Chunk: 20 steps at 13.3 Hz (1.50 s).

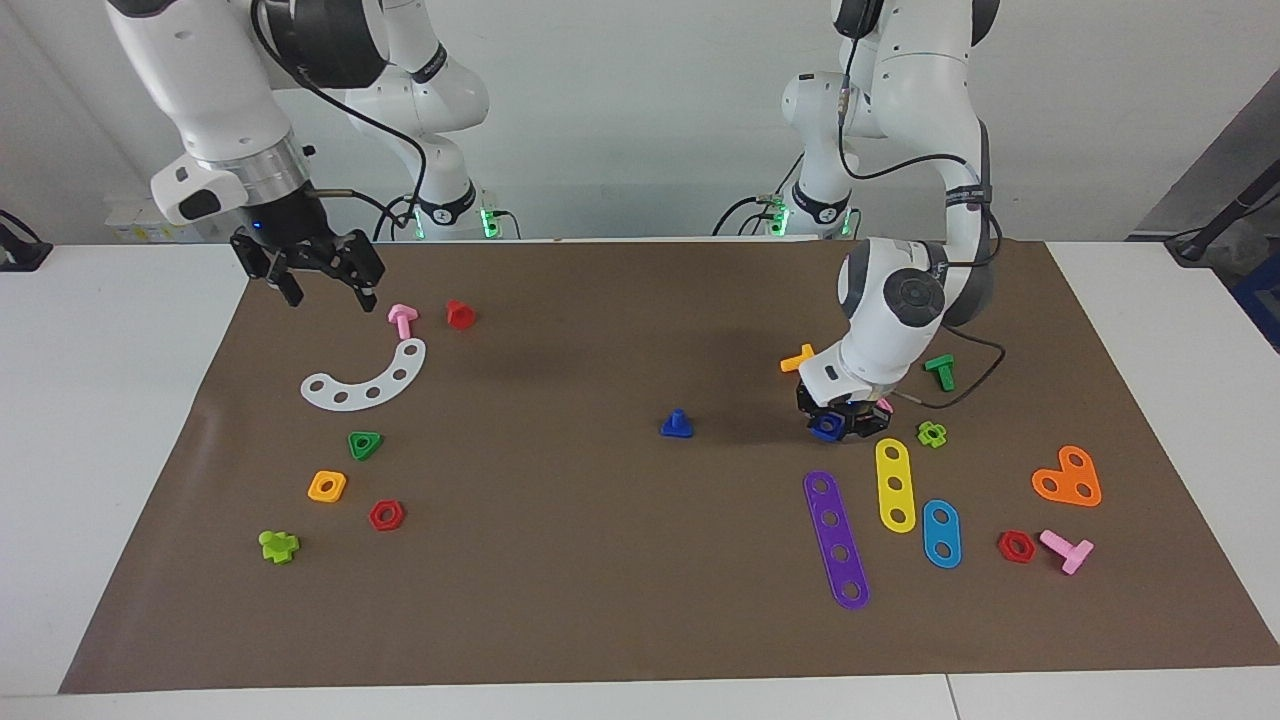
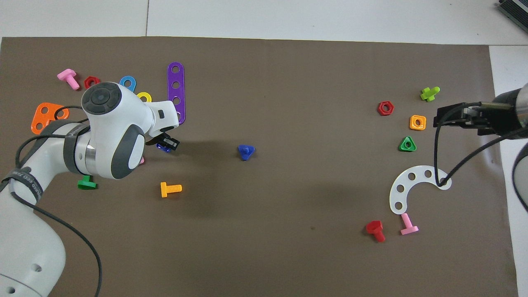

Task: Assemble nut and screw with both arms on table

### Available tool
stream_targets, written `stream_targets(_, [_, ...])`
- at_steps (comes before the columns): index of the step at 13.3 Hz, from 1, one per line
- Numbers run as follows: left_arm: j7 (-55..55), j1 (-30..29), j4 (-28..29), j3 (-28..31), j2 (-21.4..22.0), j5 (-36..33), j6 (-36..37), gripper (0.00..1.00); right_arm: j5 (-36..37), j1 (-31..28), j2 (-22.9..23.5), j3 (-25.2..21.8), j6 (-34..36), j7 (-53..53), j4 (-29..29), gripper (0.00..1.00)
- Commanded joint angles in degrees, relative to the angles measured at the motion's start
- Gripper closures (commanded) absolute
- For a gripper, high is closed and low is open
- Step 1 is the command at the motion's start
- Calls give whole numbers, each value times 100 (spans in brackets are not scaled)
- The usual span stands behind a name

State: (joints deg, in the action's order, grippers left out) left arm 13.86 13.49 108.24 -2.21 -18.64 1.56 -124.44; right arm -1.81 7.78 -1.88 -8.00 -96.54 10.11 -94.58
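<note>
1. Nearest my facing camera is bare brown mat (image 1: 600, 620) over the white surface (image 1: 100, 420); the first part on it is the purple strip (image 1: 836, 540).
2. I can read no writing: the lettering on the left arm's (image 1: 900, 300) band is too small to make out.
3. The left hand (image 1: 835, 420) is down at the mat at that arm's end of the surface, beside the yellow strip (image 1: 894, 484). Its fingers sit close around the nut (image 1: 826, 427), which shows dark blue between them; I cannot tell whether the nut is lifted or resting on the mat.
4. The screw (image 1: 677, 425) stands on its head near the mat's middle, stem up, well apart from both hands.
5. The right hand (image 1: 318, 283) hangs in the air over the mat's corner near its own base, fingers spread and holding nothing, above the white arc (image 1: 367, 380).
6. The orange bolt (image 2: 170, 189) and green bolt (image 2: 86, 182) lie near the left arm.
7. A pale grey wall (image 1: 640, 100) stands past the arm bases, where green lights (image 1: 489, 222) glow.
</note>
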Motion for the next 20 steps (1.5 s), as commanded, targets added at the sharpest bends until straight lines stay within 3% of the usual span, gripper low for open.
stream_targets(1, [-881,119,-706,45,-192,308,595,85,66,-355,74,89,880,-403,597,0])
stream_targets(6, [-2702,882,-1312,54,-377,433,815,87,348,-383,-198,115,1050,-730,143,0])
stream_targets(10, [-3643,1410,-1954,54,-781,564,1080,87,269,-427,-190,124,1067,-643,194,0])
stream_targets(20, [-4224,1833,-1921,54,-923,573,905,87,339,-374,-181,159,1129,-660,239,0])
